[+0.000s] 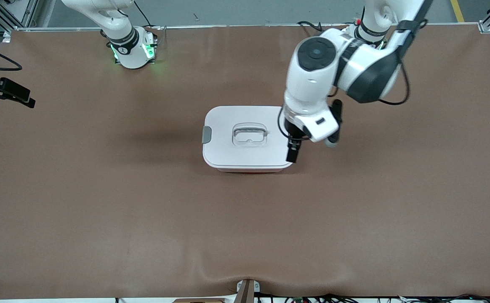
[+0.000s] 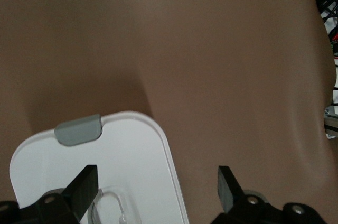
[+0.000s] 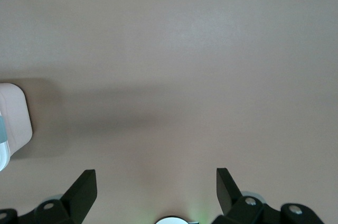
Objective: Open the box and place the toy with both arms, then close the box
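Front view: box (image 1: pixel 245 139) lidded | left gripper (image 1: pixel 310 145) jaws spread over its end, right gripper (image 3: pixel 157 192) spread, waiting | advice: press the lid evenly, check the grey clip (image 1: pixel 206 134).

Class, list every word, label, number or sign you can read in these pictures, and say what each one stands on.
None can be read.
The box lid bears no print.
A small mark on the right arm's base is too small to read.
Banding on the left arm's base is too blurred to read.
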You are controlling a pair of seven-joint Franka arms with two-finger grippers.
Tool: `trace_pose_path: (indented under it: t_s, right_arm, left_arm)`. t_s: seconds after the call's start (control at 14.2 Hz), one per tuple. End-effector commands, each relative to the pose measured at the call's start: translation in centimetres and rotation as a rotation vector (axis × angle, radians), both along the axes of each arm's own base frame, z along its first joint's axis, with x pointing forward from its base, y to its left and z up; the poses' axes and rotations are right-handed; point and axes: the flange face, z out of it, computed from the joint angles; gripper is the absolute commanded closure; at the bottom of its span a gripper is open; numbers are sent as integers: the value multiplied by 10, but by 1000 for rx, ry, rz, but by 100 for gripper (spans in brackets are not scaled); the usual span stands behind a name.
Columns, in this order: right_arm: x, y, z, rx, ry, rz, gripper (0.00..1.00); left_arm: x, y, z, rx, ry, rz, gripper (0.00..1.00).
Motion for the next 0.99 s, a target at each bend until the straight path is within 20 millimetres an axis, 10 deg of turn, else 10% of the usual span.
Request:
trace_pose_path:
  t_s: [0.0, 0.92]
  right_arm:
    - [-3, 0, 4, 5, -2, -14, 0]
    - [-11, 2, 10, 8, 15, -1, 0]
  left_arm:
    - [17, 38, 28, 3, 7, -102, 0]
    - [50, 181, 77, 141, 46, -793, 0]
